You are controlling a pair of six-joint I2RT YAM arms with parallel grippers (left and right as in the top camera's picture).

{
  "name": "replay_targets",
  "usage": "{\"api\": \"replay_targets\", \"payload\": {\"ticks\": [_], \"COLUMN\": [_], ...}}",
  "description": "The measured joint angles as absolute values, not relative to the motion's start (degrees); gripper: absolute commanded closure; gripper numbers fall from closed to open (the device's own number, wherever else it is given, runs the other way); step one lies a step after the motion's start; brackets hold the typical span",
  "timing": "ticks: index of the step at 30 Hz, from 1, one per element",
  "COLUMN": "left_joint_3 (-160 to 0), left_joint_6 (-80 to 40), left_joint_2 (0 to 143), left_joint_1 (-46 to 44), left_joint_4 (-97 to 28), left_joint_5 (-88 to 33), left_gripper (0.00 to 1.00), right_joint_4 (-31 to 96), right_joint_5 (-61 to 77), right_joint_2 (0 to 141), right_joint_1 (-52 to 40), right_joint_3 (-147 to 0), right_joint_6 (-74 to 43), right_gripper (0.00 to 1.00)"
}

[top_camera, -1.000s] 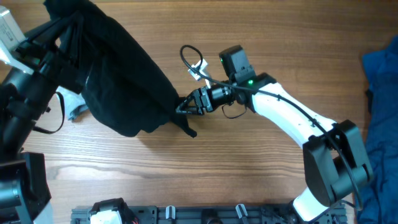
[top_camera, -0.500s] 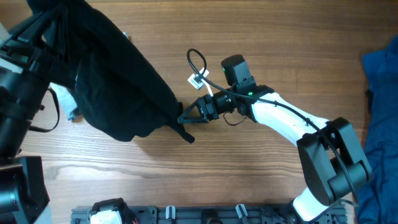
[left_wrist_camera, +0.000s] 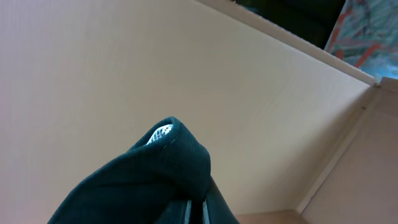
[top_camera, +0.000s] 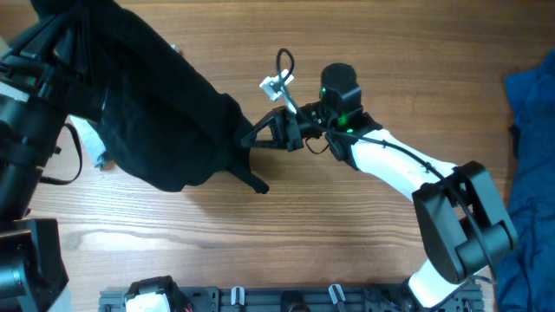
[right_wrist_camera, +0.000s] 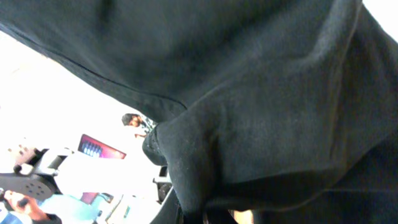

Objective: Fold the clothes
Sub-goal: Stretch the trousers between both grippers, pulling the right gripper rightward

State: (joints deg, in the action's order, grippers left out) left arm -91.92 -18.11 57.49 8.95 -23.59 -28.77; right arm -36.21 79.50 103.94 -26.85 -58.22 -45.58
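The clothes, black soft shorts (top_camera: pixel 147 104), hang lifted off the table at the upper left in the overhead view. My left gripper (left_wrist_camera: pixel 198 210) is shut on one corner of the shorts (left_wrist_camera: pixel 149 180), which bunch over its fingers; in the overhead view that gripper shows in front of the cloth. My right gripper (top_camera: pixel 253 139) is shut on the shorts' right edge, and black cloth (right_wrist_camera: pixel 249 99) fills its wrist view, folded over the jaws (right_wrist_camera: pixel 211 214). A loose tail of fabric (top_camera: pixel 254 182) dangles below the right gripper.
A royal-blue cloth (top_camera: pixel 531 156) lies at the table's right edge. A small pale object (top_camera: pixel 91 147) lies by the left arm. A black rail (top_camera: pixel 286 299) runs along the table's front edge. Bare wood spreads between the arms.
My right gripper has closed on the shorts' edge and moved up and slightly back from the table's middle, pulling the cloth with it. The left arm moves a little up and to the left.
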Motion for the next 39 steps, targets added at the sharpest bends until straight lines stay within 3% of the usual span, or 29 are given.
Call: {"api": "replay_targets", "payload": {"ticks": [7, 15, 22, 28, 33, 39], "left_joint_3": [-92.2, -92.2, -92.2, -92.2, -92.2, -92.2], "left_joint_6": [-15.6, -13.3, -13.1, -13.1, -13.1, -13.1], "left_joint_2": [57.5, 57.6, 59.1, 59.0, 59.0, 59.0], "left_joint_1": [9.0, 8.5, 7.6, 8.0, 8.1, 8.0], "left_joint_4": [-33.5, -41.5, -48.0, -46.2, -46.3, -46.8], "left_joint_5": [-25.7, -21.7, -25.6, -28.0, -28.8, -31.0], "left_gripper": [0.96, 0.96, 0.96, 0.96, 0.96, 0.96], "right_joint_4": [-42.4, -43.4, -41.8, -26.5, -5.6, 19.1], "right_joint_5": [78.2, 71.6, 68.9, 66.1, 58.5, 49.7], "right_joint_2": [101.5, 92.6, 81.6, 71.8, 63.6, 60.4], "right_joint_1": [-15.9, 7.8, 16.8, 18.4, 18.7, 18.0], "right_joint_3": [-58.2, -58.2, -58.5, -58.8, -59.6, -60.9], "right_joint_6": [-56.0, -73.5, -80.1, -74.1, -65.5, -38.9], "right_gripper": [0.95, 0.96, 0.95, 0.96, 0.96, 0.96]}}
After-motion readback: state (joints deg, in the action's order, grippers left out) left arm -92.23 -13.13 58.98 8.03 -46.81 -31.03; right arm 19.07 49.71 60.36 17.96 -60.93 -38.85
